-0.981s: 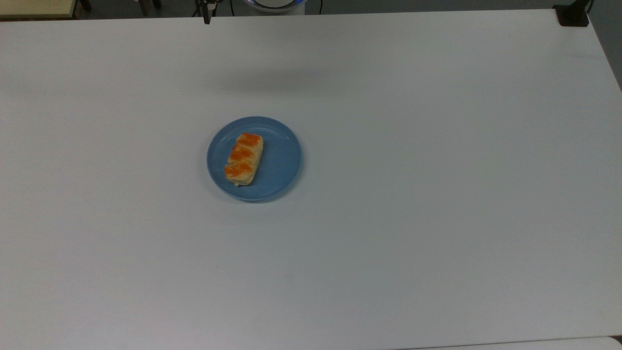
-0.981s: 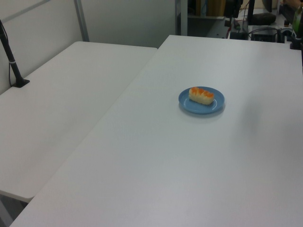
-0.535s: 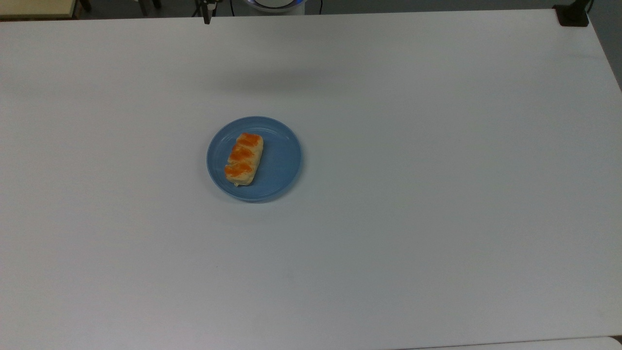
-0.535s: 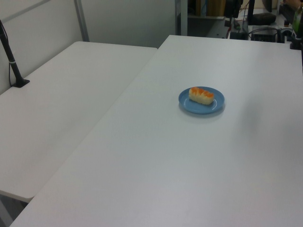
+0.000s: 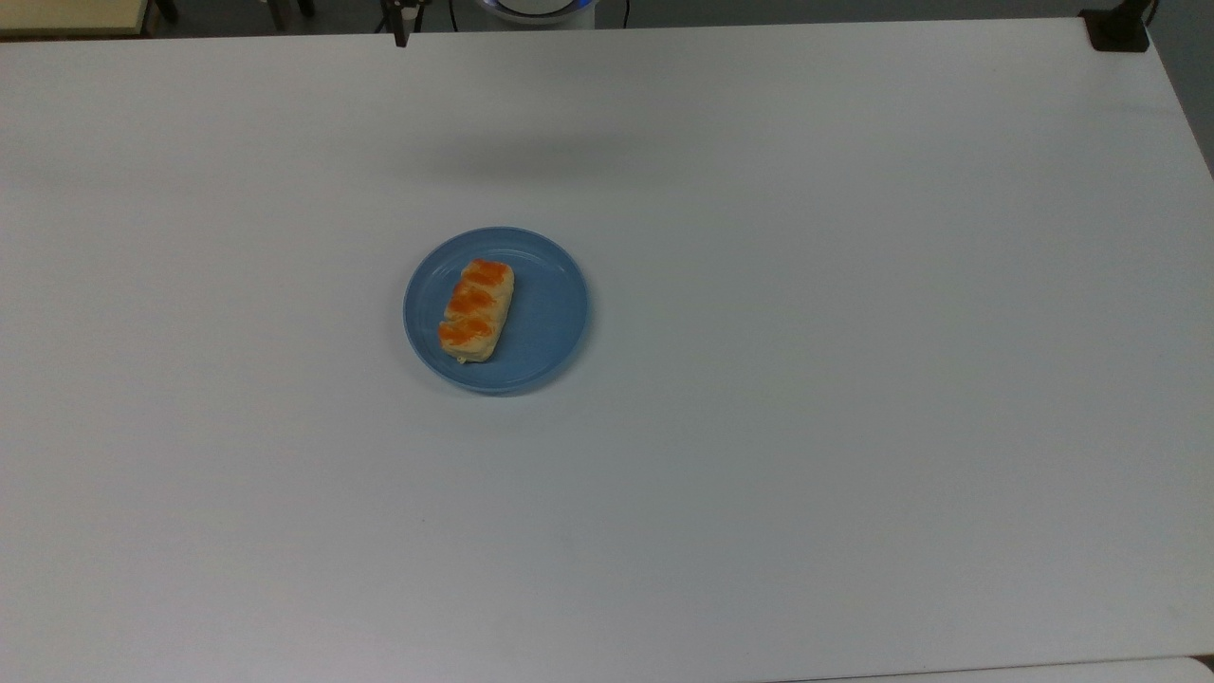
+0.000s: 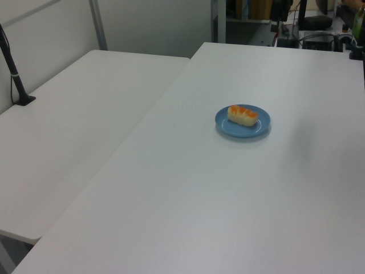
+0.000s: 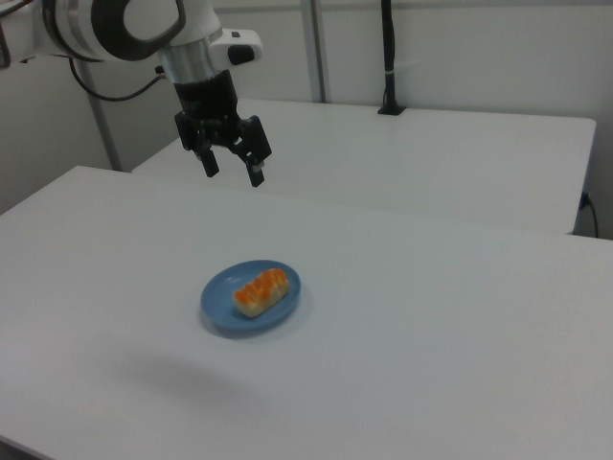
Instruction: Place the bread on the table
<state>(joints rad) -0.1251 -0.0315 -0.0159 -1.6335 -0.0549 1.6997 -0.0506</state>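
Bread (image 5: 476, 310) on the blue plate (image 5: 555, 323) looks soft and light; pinch its long sides gently. Your gripper (image 7: 232, 166) hangs spread, empty.

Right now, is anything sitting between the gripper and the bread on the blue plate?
Nothing visible stands in the way. In the right view the gripper hangs open above the table, with clear air down to the bread lying uncovered on the blue plate.
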